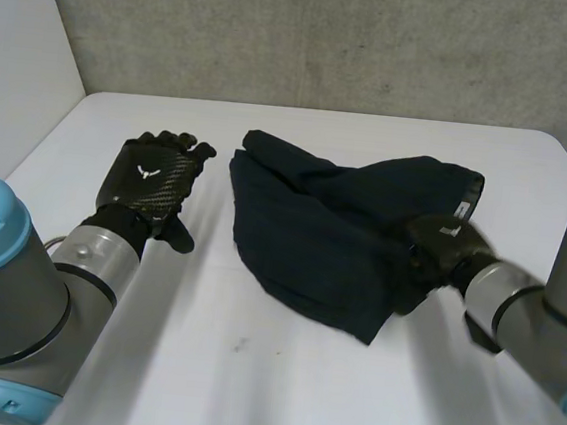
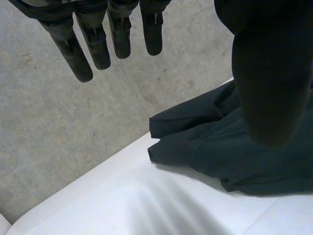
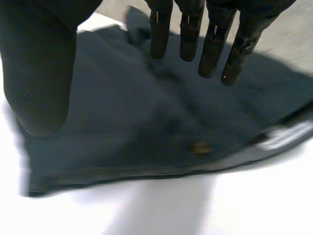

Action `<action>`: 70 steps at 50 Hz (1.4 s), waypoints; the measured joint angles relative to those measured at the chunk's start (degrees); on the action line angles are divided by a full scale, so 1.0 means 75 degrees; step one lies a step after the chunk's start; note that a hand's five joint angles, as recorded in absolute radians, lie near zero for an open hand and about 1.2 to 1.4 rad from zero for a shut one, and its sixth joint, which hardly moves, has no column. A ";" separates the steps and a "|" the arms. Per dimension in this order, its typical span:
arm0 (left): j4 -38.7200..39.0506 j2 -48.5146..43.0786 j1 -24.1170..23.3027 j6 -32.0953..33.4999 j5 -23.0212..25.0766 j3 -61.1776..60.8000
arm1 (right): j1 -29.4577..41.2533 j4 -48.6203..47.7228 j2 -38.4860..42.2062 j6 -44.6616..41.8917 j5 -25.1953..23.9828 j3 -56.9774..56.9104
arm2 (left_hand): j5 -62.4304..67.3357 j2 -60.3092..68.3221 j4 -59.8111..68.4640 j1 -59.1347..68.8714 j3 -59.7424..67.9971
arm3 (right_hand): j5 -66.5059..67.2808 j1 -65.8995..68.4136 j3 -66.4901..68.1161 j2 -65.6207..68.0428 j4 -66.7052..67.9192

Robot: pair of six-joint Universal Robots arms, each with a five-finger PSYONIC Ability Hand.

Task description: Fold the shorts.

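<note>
The dark navy shorts lie folded in a bundle on the white table, mid-table. My right hand is at the bundle's right edge, just above the cloth, fingers straight and spread over the shorts, thumb apart, holding nothing. A white label and a small button show near the cloth's edge under that hand. My left hand rests open to the left of the shorts, apart from them; its straight fingers hang above the table with the shorts beside its thumb.
A grey concrete wall runs behind the table's far edge. A white panel stands at the far left. Bare tabletop stretches in front of the shorts and between my arms.
</note>
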 measured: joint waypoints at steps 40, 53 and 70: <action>0.0000 0.0006 -0.0087 -0.0009 -0.0029 -0.0218 | 0.0729 -0.1386 0.0746 -0.0421 0.0042 0.0030 | 0.0001 -0.0054 0.0000 0.0001 -0.0001 | 0.5799 0.4624 0.6030 0.6239 0.6241; -0.0005 -0.0873 -0.0192 -0.0366 -0.0069 0.0154 | 0.0756 -0.0145 -0.0911 -0.1370 -0.0026 -0.0108 | 0.0000 -0.0061 0.0000 0.0001 0.0000 | 0.5846 0.4624 0.6030 0.6239 0.6242; -0.0740 -0.3298 -0.0718 -0.2266 -0.0076 0.2186 | 0.0947 -0.0176 -0.2092 -0.0743 -0.0022 -0.0129 | 0.0026 -0.0049 0.0004 0.0001 0.0001 | 0.5846 0.4624 0.6108 0.6239 0.6243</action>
